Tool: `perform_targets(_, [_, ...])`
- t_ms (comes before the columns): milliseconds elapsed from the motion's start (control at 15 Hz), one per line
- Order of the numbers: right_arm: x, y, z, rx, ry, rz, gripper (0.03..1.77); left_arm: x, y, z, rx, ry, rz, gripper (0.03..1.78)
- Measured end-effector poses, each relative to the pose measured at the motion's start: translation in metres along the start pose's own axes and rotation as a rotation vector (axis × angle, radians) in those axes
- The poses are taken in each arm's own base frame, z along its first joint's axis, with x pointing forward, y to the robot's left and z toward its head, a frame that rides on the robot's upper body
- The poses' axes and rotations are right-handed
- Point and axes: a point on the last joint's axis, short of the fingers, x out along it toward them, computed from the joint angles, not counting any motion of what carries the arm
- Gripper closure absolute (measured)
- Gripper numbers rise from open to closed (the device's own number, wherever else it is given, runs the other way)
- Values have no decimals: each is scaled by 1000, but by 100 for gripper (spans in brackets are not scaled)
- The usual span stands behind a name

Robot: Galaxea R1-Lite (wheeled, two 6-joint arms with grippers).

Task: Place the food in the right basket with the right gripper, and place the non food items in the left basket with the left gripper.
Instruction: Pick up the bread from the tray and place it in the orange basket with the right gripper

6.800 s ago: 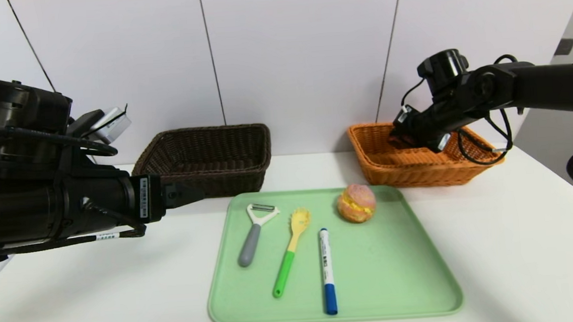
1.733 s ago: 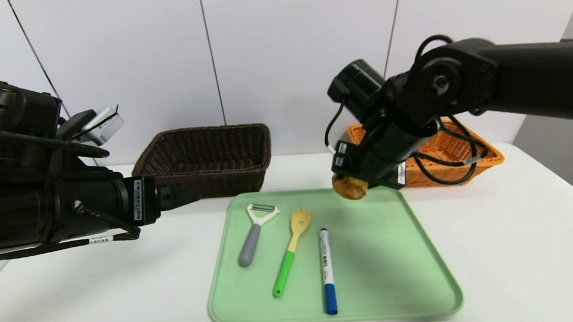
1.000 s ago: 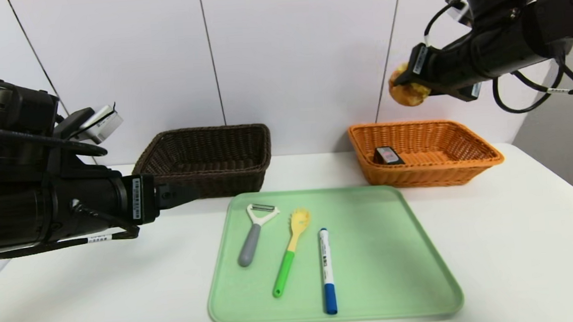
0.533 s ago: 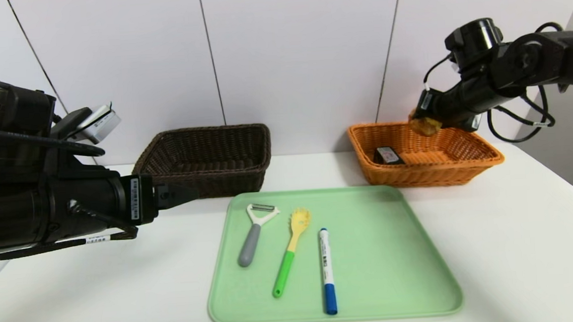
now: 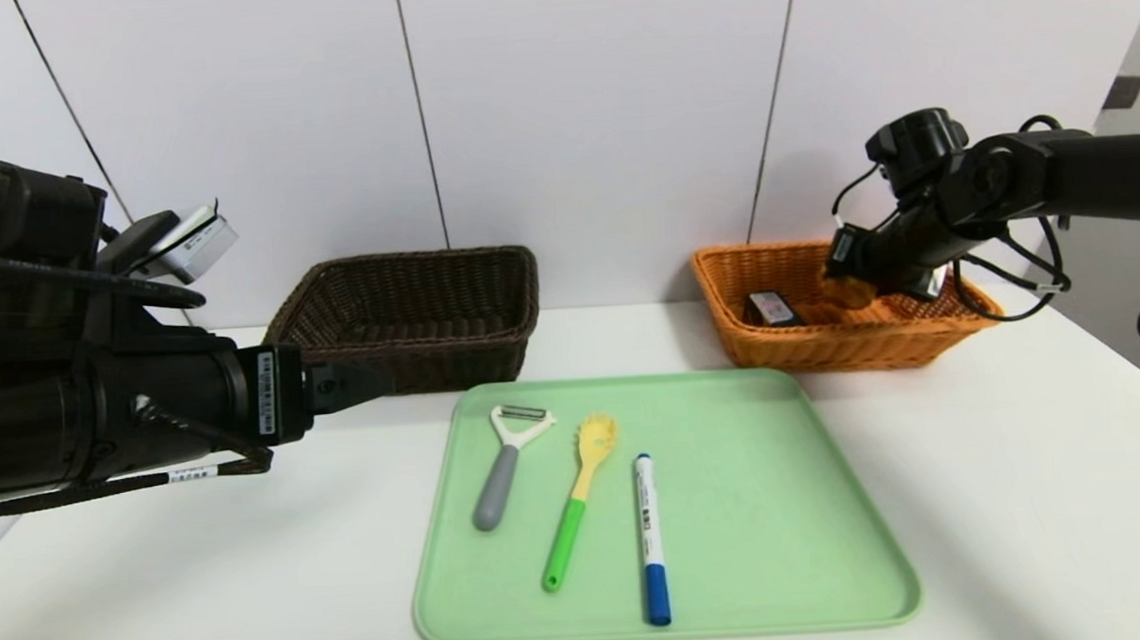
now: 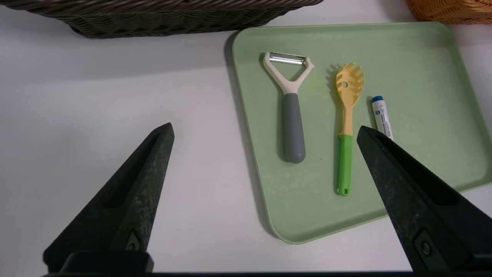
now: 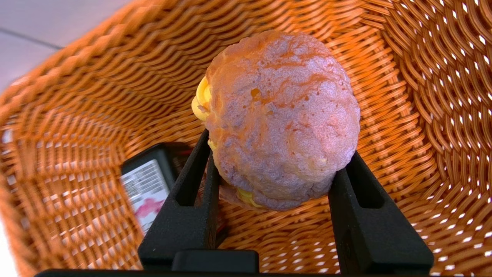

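1 bun (image 7: 282,119) hangs in the jaws over white table's (image 5: 1025,470) orange basket (image 5: 859,352).

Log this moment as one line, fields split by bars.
right gripper: shut on bun, in orange basket | black box: in basket | left gripper: open, by tray

Head view: bun (image 5: 849,292) partly hidden behind right claw (image 5: 849,268). Left wrist view: lower marker (image 6: 383,117) hidden by left claw (image 6: 265,129); both baskets cut off by edge.
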Motion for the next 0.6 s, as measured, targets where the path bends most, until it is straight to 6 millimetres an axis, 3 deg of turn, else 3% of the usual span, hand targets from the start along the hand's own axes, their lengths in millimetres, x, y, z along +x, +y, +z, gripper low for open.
perform_targets(200, [4,-1,-2,-6,6,-10,100,0,0,0,-1,0,0,12])
perform_targets(600, [6,-2,0,-2,-3,-11,50,-1,0,0,-3,-3,-1,12])
